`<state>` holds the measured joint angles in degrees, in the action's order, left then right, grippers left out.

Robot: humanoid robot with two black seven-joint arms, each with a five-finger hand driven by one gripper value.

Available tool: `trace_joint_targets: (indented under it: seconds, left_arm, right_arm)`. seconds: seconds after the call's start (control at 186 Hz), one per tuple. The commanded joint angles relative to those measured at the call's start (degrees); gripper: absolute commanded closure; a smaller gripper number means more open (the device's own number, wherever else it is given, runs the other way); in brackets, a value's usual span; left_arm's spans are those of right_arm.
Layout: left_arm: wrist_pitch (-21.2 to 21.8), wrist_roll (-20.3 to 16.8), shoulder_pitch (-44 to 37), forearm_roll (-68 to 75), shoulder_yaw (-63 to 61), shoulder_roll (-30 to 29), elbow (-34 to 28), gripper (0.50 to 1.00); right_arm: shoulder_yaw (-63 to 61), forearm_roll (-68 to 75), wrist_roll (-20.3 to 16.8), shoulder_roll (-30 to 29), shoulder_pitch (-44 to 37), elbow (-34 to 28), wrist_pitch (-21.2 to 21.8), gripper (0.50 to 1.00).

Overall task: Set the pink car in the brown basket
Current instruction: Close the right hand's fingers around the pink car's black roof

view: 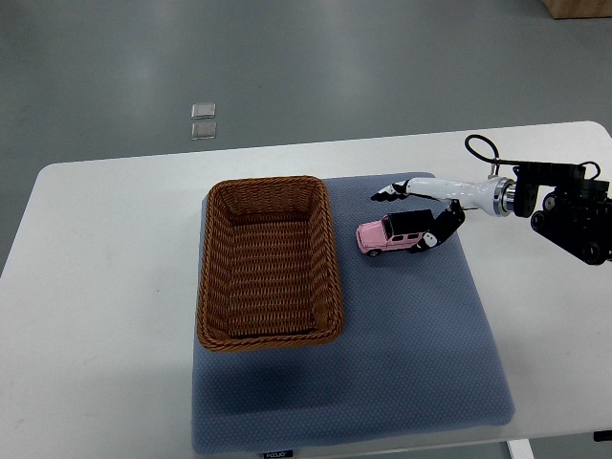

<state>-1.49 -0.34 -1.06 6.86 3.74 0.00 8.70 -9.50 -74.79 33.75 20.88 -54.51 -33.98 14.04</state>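
The pink toy car (pixel 381 239), with a black roof, stands on its wheels on the blue-grey mat (pixel 411 344), just right of the brown wicker basket (pixel 330 239). The basket holds nothing. My right hand (pixel 404 220) comes in from the right edge and hovers over the car's rear half. Its long fingers (pixel 387 193) are spread beyond the car's far side. The thumb (pixel 430 239) sits by the car's rear end, touching or nearly touching it. The hand is open, not closed on the car. My left arm is not visible.
The mat lies on a white table (pixel 105 287) with rounded corners. Two small clear squares (pixel 203 121) lie on the grey floor beyond the table. A brown box corner (pixel 579 8) shows at the top right.
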Motion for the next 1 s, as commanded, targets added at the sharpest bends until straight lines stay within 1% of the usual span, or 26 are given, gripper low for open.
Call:
trace_joint_targets:
  seconds: [0.0,0.065,0.124,0.156,0.183,0.231,0.28,0.291,0.296,0.361,0.452,0.484,0.49,0.597,0.613,0.619,0.624,0.683,0.689,0.694,0.7,0.705,0.71,0.775,0.899,0.996]
  left_arm:
    - [0.0,-0.01,0.0,0.0,0.04,0.0,0.0,0.5]
    - [0.0,-0.01,0.0,0.0,-0.05,0.0,0.0,0.5]
    - [0.0,-0.01,0.0,0.0,-0.05,0.0,0.0,0.5]
    - [0.0,-0.01,0.0,0.0,0.04,0.0,0.0,0.5]
    - [0.0,-0.01,0.0,0.0,0.04,0.0,0.0,0.5]
    - [0.0,-0.01,0.0,0.0,0.04,0.0,0.0,0.5]
    - [0.0,0.07,0.0,0.0,-0.05,0.0,0.0,0.5]
    - [0.0,0.07,0.0,0.0,-0.05,0.0,0.0,0.5]
    - [0.0,-0.01,0.0,0.0,0.04,0.0,0.0,0.5]
    - [0.0,0.07,0.0,0.0,0.04,0.0,0.0,0.5]
    - [0.0,-0.01,0.0,0.0,0.04,0.0,0.0,0.5]
    - [0.0,-0.01,0.0,0.0,0.04,0.0,0.0,0.5]
    - [0.0,0.07,0.0,0.0,-0.05,0.0,0.0,0.5]
    - [0.0,0.07,0.0,0.0,-0.05,0.0,0.0,0.5]
    - [0.0,-0.01,0.0,0.0,0.04,0.0,0.0,0.5]
    - [0.0,-0.01,0.0,0.0,0.04,0.0,0.0,0.5]
    - [0.0,-0.01,0.0,0.0,0.04,0.0,0.0,0.5]
    - [0.0,-0.01,0.0,0.0,-0.05,0.0,0.0,0.5]
    - [0.0,-0.01,0.0,0.0,-0.05,0.0,0.0,0.5]
    - [0.0,-0.01,0.0,0.0,-0.05,0.0,0.0,0.5]
    - [0.0,-0.01,0.0,0.0,-0.05,0.0,0.0,0.5]
    - [0.0,-0.01,0.0,0.0,-0.05,0.0,0.0,0.5]
    - [0.0,-0.01,0.0,0.0,-0.05,0.0,0.0,0.5]
    - [0.0,-0.01,0.0,0.0,-0.05,0.0,0.0,0.5]
    - [0.0,-0.01,0.0,0.0,-0.05,0.0,0.0,0.5]
    - [0.0,-0.01,0.0,0.0,-0.05,0.0,0.0,0.5]
  right_arm:
    - [2.12,0.0,0.0,-0.05,-0.07,-0.04,-1.82,0.613]
    - [2.82,0.0,0.0,-0.14,0.02,0.05,-2.61,0.632]
    - [3.09,0.0,0.0,-0.14,0.02,0.05,-2.87,0.636]
    - [3.09,0.0,0.0,-0.14,0.02,-0.04,-2.87,0.648]
    - [3.09,0.0,0.0,-0.14,0.02,-0.04,-2.87,0.666]
    - [3.09,0.0,0.0,-0.14,-0.07,0.05,-2.7,0.685]
    - [3.09,0.0,0.0,-0.05,-0.16,0.05,-2.17,0.734]
    - [3.09,0.0,0.0,-0.05,-0.16,0.05,-2.17,0.734]
    - [3.09,0.08,0.0,-0.05,-0.16,0.05,-2.17,0.742]
    - [3.09,0.09,0.0,-0.05,-0.16,0.05,-1.99,0.773]
    - [3.09,0.09,0.0,-0.14,-0.16,0.05,-1.99,0.781]
    - [3.09,0.09,0.0,-0.14,-0.16,-0.04,-1.91,0.801]
    - [3.09,0.09,0.0,-0.14,-0.16,0.05,-1.91,0.811]
    - [3.09,0.09,0.0,-0.05,-0.16,0.05,-1.56,0.865]
    - [3.09,0.09,0.0,-0.05,-0.25,0.05,-1.21,0.887]
    - [3.09,0.09,0.0,-0.05,-0.25,0.05,-1.2,0.887]
    - [3.09,0.09,0.0,-0.05,-0.25,0.05,-1.03,0.899]
    - [3.09,0.09,0.0,-0.05,-0.86,0.05,0.38,0.953]
    - [3.09,0.09,0.0,-0.05,-1.04,0.05,0.64,0.967]
    - [3.09,0.09,0.0,-0.05,-1.04,0.05,0.64,0.967]
    - [3.09,0.09,0.0,-0.05,-1.21,0.05,0.99,0.985]
    - [3.09,0.09,0.0,-0.05,-1.21,0.05,0.99,0.985]
    - [3.09,0.09,0.0,-0.05,-1.39,0.05,1.25,1.0]
    - [3.0,0.17,0.08,0.13,-1.56,0.05,2.22,1.0]
    - [2.65,1.14,0.52,0.3,-2.27,0.05,2.4,1.0]
    - [2.03,1.23,1.05,1.71,-2.44,0.14,2.4,1.0]
